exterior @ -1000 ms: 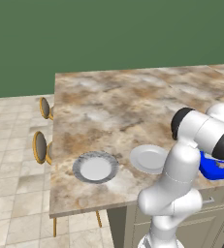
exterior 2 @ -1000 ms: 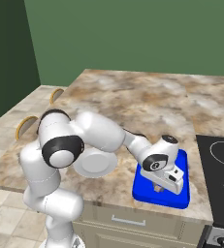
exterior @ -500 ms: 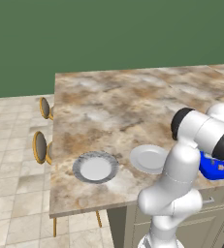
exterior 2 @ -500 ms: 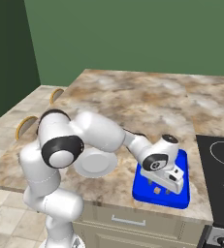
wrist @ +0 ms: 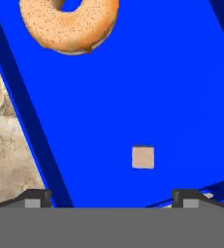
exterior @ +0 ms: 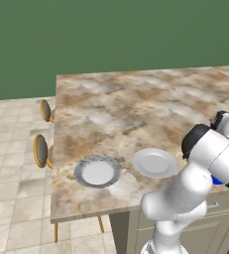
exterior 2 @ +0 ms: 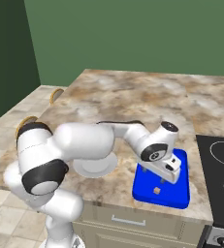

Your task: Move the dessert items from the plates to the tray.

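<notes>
Two desserts resting on the blue tray [exterior 2: 180, 196] now: the glazed ring donut [wrist: 69, 22] toward one end, the small brown morsel [wrist: 143, 157] on the bare floor near the tray's counter-front edge, well apart from the donut. Both plates bare, grey-rimmed plate [exterior: 97, 171] and plain white plate [exterior: 155, 162], near the counter's front edge. Gripper [wrist: 111, 197] fingers spread wide above the morsel, pinching nothing; best lifted straight up, clear of the tray rim, without nudging the morsel.
</notes>
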